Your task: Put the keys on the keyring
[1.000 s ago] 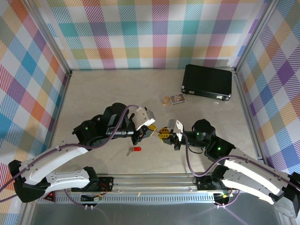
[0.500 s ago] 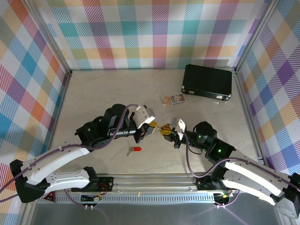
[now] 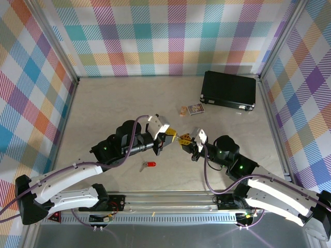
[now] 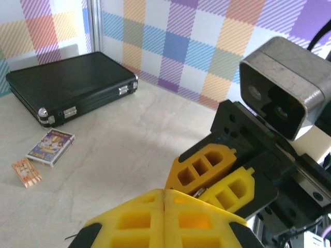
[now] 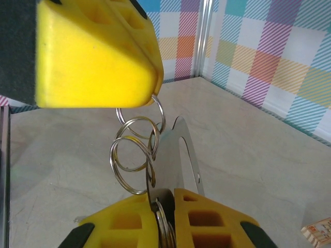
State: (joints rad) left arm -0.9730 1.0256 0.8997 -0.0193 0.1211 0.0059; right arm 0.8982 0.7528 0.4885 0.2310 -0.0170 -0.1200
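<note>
Grippers are being viewed from above first: the left gripper and right gripper are being held tip to tip near the table's middle, both clenched. The key, red-tagged, is being left lying on the table at seven o'clock from those tips, apart from both and not yet threaded. A black case is being kept at one o'clock.

Left wrist view: the left jaws are being pressed fully together, with the right gripper's tips meeting them at one o'clock.

Right wrist view: the keyring, linked wire loops plus a flat plate, is being grasped by the right gripper at six o'clock, while its top loop is being pinched by the left gripper at eleven o'clock.

Risk, as judged: both grippers are being occupied while the key is lying loose. If one lets go to fetch it, the loops could swing or slip from so thin a pinch.
</note>
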